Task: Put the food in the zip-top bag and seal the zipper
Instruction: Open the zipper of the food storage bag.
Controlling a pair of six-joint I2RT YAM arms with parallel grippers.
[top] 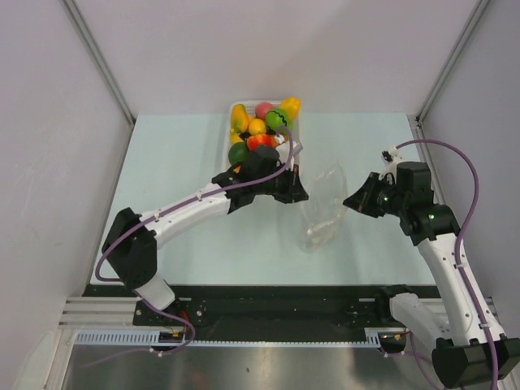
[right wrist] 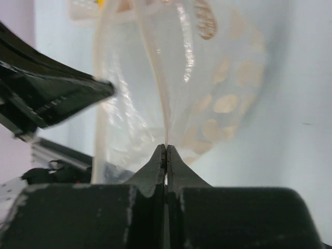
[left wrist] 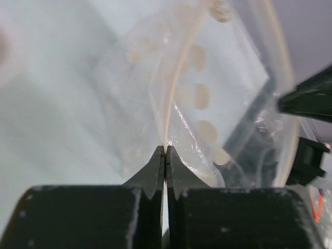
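Observation:
The zip-top bag [top: 323, 210] hangs see-through above the table between my two grippers, its mouth held apart. My left gripper [top: 299, 193] is shut on the left side of the mouth; in the left wrist view the jaws [left wrist: 165, 150] pinch the pale zipper [left wrist: 179, 78]. My right gripper [top: 352, 203] is shut on the right side; in the right wrist view the jaws [right wrist: 166, 148] pinch the zipper strip [right wrist: 155, 67]. The food [top: 257, 126], several yellow, orange, red and green toy pieces, lies in the white basket [top: 231, 107] behind the left gripper. I see no food in the bag.
The white basket stands at the back centre of the pale table, just behind the left wrist. Grey walls close in the left, right and back sides. Each gripper shows dark in the other's wrist view: the right one [left wrist: 306, 98], the left one [right wrist: 62, 96].

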